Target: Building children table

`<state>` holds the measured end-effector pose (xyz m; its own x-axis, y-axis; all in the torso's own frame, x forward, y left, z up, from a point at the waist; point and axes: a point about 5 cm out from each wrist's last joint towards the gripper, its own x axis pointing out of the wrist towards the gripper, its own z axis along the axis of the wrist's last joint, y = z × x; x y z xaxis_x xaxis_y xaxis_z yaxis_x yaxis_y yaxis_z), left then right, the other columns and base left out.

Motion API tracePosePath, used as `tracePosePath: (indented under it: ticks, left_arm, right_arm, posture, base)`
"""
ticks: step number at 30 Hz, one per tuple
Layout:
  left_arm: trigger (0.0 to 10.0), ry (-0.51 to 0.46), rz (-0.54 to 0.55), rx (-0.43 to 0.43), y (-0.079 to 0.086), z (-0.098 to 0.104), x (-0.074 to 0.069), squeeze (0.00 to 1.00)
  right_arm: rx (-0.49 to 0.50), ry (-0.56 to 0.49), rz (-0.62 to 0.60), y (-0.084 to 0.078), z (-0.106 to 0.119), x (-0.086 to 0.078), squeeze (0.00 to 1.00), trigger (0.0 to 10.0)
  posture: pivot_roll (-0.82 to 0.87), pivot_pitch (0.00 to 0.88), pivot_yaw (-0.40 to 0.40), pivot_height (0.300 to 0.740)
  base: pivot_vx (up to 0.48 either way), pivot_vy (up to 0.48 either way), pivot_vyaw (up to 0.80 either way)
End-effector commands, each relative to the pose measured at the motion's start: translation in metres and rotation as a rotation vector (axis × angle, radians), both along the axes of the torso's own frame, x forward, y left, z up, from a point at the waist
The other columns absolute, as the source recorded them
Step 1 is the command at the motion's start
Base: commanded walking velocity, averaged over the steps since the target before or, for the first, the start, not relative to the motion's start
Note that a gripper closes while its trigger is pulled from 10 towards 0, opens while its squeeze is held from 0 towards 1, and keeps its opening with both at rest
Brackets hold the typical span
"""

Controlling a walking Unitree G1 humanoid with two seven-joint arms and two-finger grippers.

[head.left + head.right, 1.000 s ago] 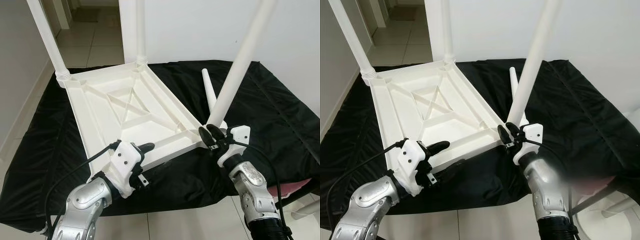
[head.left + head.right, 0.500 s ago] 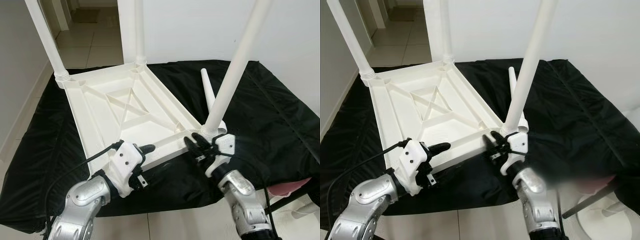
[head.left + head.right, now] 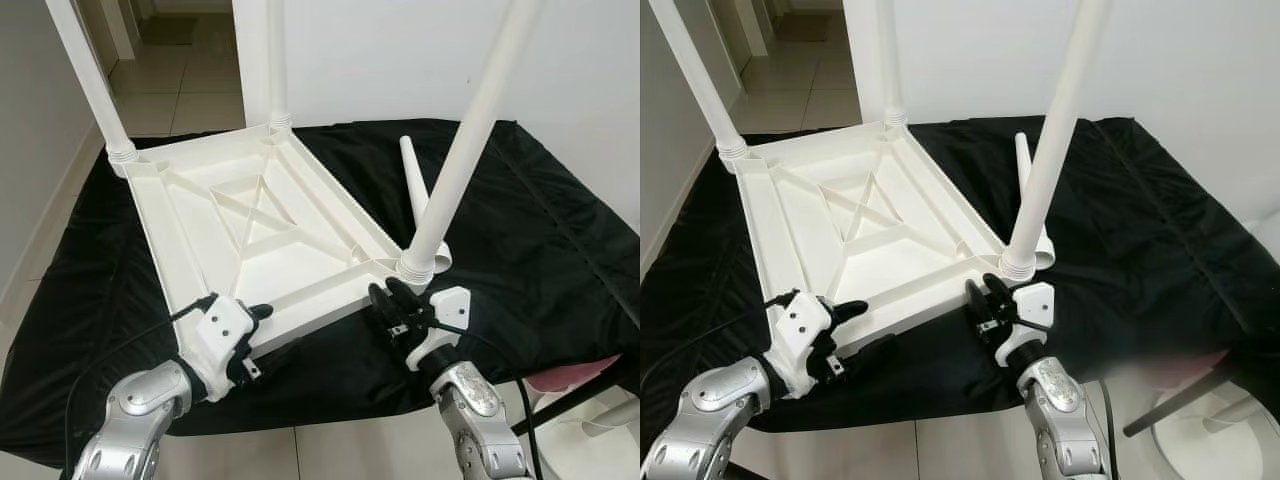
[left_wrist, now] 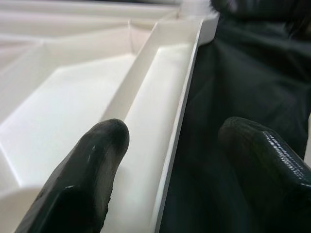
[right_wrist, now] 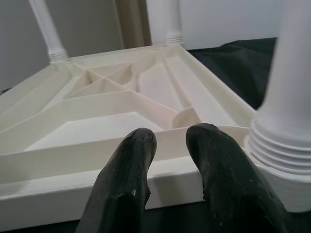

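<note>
A white children's table top point(image 3: 250, 225) lies upside down on a black cloth point(image 3: 520, 220). Three white legs stand in its corners: far left point(image 3: 95, 85), far middle point(image 3: 277, 60) and near right point(image 3: 465, 150). Another loose leg point(image 3: 413, 178) lies on the cloth behind the near right one. My left gripper point(image 3: 275, 330) is open at the near edge, and in the left wrist view the top's rim point(image 4: 177, 131) runs between its fingers point(image 4: 85, 179). My right gripper point(image 3: 388, 294) hovers just in front of the near right corner, fingers point(image 5: 131, 170) a narrow gap apart with nothing between them.
The cloth-covered surface ends close to me, with tiled floor point(image 3: 330, 450) below. A white wall point(image 3: 380, 60) stands behind and a hallway point(image 3: 190, 60) opens at the far left. A pink object point(image 3: 575, 375) and a black bar point(image 3: 580, 385) sit at the lower right.
Both arms have drawn back toward me and lower. The left gripper has slid left along the near edge. The right gripper has come away from the near right leg's base.
</note>
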<state>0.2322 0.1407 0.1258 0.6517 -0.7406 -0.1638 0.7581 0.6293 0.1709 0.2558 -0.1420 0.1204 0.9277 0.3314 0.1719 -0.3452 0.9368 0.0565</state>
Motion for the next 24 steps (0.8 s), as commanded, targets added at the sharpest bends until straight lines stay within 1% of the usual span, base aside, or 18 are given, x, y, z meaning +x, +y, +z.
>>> tracePosePath:
  ticks: [1, 3, 6, 8, 12, 13, 14, 15, 18, 20, 24]
  left_arm:
    - [10.0, 0.029, 0.014, 0.034, 0.008, -0.011, 0.0, 0.0]
    - [10.0, 0.029, 0.014, 0.034, 0.008, -0.011, 0.0, 0.0]
    - [10.0, 0.061, 0.023, 0.076, 0.014, -0.023, -0.002, 0.0]
    - [10.0, 0.065, 0.018, 0.106, 0.016, -0.027, -0.003, 0.0]
    - [10.0, 0.07, 0.018, 0.121, 0.019, -0.029, -0.002, 0.0]
    - [10.0, 0.062, 0.008, 0.138, 0.02, -0.029, -0.002, 0.0]
    - [10.0, 0.055, -0.01, 0.168, 0.019, -0.027, -0.003, 0.0]
    - [10.0, 0.055, -0.01, 0.168, 0.019, -0.027, -0.003, 0.0]
    - [10.0, 0.034, -0.052, 0.228, 0.016, -0.023, -0.003, 0.0]
    - [10.0, 0.041, -0.062, 0.261, 0.014, -0.021, -0.002, 0.0]
    - [10.0, 0.042, -0.098, 0.262, 0.005, -0.016, -0.004, 0.0]
  right_arm:
    - [0.0, 0.001, -0.055, -0.005, -0.001, -0.003, 0.0, 10.0]
    - [0.0, 0.001, -0.055, -0.005, -0.001, -0.003, 0.0, 10.0]
    - [0.023, 0.038, -0.104, -0.005, -0.008, -0.01, 0.0, 10.0]
    - [0.048, 0.066, -0.126, -0.006, -0.013, -0.014, 0.0, 10.0]
    - [0.072, 0.1, -0.154, -0.007, -0.017, -0.018, 0.0, 10.0]
    - [0.077, 0.106, -0.164, -0.007, -0.018, -0.018, 0.0, 10.0]
    - [0.081, 0.112, -0.171, -0.008, -0.019, -0.017, 0.0, 10.0]
    - [0.081, 0.112, -0.171, -0.008, -0.019, -0.017, 0.0, 10.0]
    - [0.087, 0.12, -0.185, -0.009, -0.019, -0.013, 0.0, 10.0]
    - [0.086, 0.119, -0.191, -0.009, -0.018, -0.01, 0.0, 10.0]
    - [0.088, 0.117, -0.197, -0.01, -0.016, -0.006, 0.0, 10.0]
  posture:
    - [0.0, 0.052, 0.01, 0.74]
    - [0.0, 0.052, 0.01, 0.74]
    - [0.0, 0.053, 0.006, 0.74]
    - [0.0, 0.055, 0.005, 0.74]
    - [0.0, 0.056, 0.0, 0.74]
    - [0.0, 0.057, -0.002, 0.74]
    - [-0.01, 0.057, -0.003, 0.74]
    - [-0.01, 0.057, -0.003, 0.74]
    - [0.0, 0.057, -0.005, 0.74]
    - [0.0, 0.057, -0.005, 0.74]
    - [0.0, 0.057, -0.009, 0.74]
  base:
    - [0.0, 0.0, 0.0]
    - [0.0, 0.0, 0.0]
    - [0.0, 0.0, 0.0]
    - [0.0, 0.0, 0.0]
    - [0.0, 0.0, 0.0]
    - [0.0, 0.0, 0.0]
    - [0.0, 0.0, 0.0]
    - [0.0, 0.0, 0.0]
    - [0.0, 0.0, 0.0]
    - [0.0, 0.0, 0.0]
    - [0.0, 0.0, 0.0]
